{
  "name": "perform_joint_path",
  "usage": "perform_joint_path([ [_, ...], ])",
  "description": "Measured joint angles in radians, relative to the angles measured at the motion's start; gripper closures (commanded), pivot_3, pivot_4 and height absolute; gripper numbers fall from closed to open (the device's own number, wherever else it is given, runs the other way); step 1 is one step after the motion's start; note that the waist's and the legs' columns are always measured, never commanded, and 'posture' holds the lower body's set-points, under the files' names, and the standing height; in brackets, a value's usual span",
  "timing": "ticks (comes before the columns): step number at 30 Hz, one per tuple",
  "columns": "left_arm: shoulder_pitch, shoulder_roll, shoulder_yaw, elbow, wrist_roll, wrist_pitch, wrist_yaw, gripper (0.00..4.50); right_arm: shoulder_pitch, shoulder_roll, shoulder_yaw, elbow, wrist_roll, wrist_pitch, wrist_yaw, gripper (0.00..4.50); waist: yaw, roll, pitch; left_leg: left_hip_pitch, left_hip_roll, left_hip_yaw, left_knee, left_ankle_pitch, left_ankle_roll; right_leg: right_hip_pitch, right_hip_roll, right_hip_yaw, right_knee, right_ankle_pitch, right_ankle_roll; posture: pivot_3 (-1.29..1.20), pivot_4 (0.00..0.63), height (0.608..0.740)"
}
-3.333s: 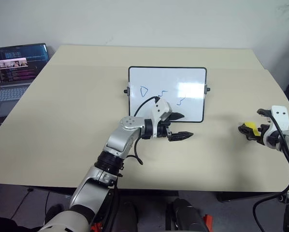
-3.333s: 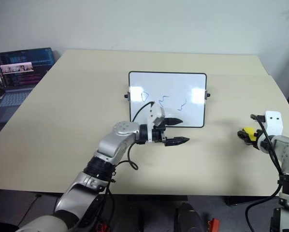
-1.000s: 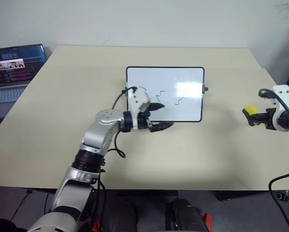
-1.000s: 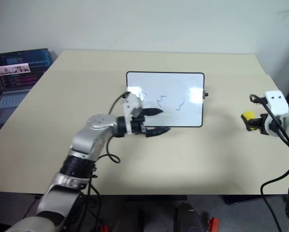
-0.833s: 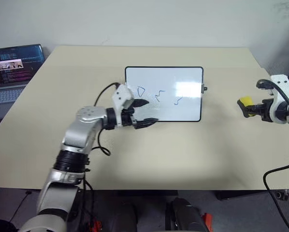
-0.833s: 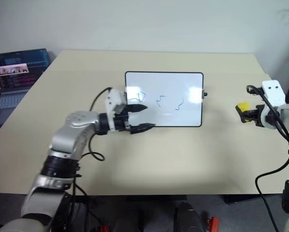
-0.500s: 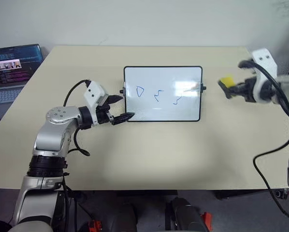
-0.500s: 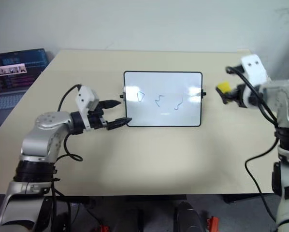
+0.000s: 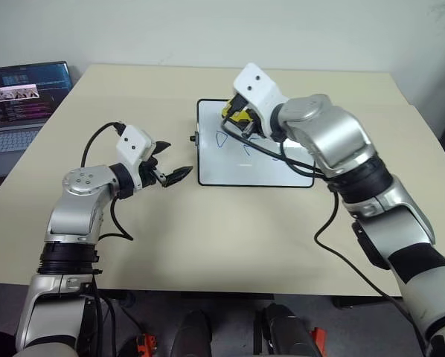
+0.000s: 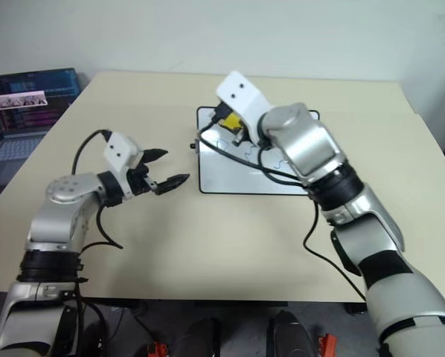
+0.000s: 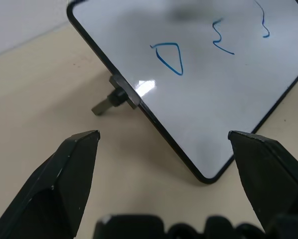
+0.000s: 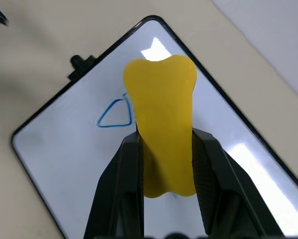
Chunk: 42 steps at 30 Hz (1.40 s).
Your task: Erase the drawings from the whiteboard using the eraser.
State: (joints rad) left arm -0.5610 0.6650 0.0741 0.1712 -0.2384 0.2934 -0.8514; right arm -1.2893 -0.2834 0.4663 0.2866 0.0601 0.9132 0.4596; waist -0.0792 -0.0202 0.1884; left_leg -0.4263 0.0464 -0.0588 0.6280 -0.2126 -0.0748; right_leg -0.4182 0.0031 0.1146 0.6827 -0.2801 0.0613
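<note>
A broad beige table [image 9: 230, 238] carries everything. Near its far middle lies the whiteboard [image 9: 282, 172], a glossy white rectangle with a thin black frame and small side knobs. A laptop [image 9: 18, 100] sits open at the table's far left corner, its screen lit.

The right arm reaches across from the right, over the board, and its right claw [image 12: 164, 142] hangs above the board's far left part, clenched on the eraser [image 12: 161, 134]. The yellow block is pinched between the two black fingers and sticks out past their tips; whether it touches the board surface cannot be told. The left claw [image 9: 167, 166] hovers over the table just beside the board's left edge, near the left knob, with its fingers spread apart and nothing between them.

The drawings [image 11: 171, 57] remain on the board: a blue triangle-like outline near the left edge, and two blue squiggles further right.
</note>
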Motion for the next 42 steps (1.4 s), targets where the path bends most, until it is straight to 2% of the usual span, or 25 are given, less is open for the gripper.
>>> perform_joint_path([
  [10,0.007,-0.006,-0.007,-0.036,-0.007,0.023,-0.012,0.0,-0.054,0.151,0.009,0.317,-0.157,-0.223,-0.025,3.52,-0.009,0.0,0.0,0.0,0.0,0.0,0.0,0.0,0.0,0.0,0.0,0.0,0.0,0.0,0.0,0.0,0.15,0.74],
  [24,0.048,-0.005,-0.009,-0.109,-0.032,0.073,-0.013,0.0,-0.116,0.252,-0.011,0.656,-0.267,-0.433,-0.024,3.52,-0.013,0.0,0.0,0.0,0.0,0.0,0.001,0.0,0.0,0.0,0.0,0.0,0.004,0.0,0.0,0.0,0.15,0.74],
  [33,0.076,-0.003,-0.005,-0.141,-0.04,0.09,-0.011,0.0,-0.131,0.286,0.029,0.712,-0.356,-0.448,0.083,3.52,-0.015,0.0,0.0,0.007,0.0,0.0,0.001,0.0,0.0,0.003,0.002,0.001,0.009,0.0,0.0,0.0,0.15,0.74],
  [42,0.077,-0.001,-0.002,-0.142,-0.04,0.09,-0.012,0.0,-0.063,0.291,0.076,0.657,-0.411,-0.441,0.191,3.52,-0.022,-0.001,-0.001,0.015,0.0,-0.002,0.001,0.0,0.0,0.011,0.002,0.001,0.01,0.0,0.0,0.0,0.15,0.74],
])
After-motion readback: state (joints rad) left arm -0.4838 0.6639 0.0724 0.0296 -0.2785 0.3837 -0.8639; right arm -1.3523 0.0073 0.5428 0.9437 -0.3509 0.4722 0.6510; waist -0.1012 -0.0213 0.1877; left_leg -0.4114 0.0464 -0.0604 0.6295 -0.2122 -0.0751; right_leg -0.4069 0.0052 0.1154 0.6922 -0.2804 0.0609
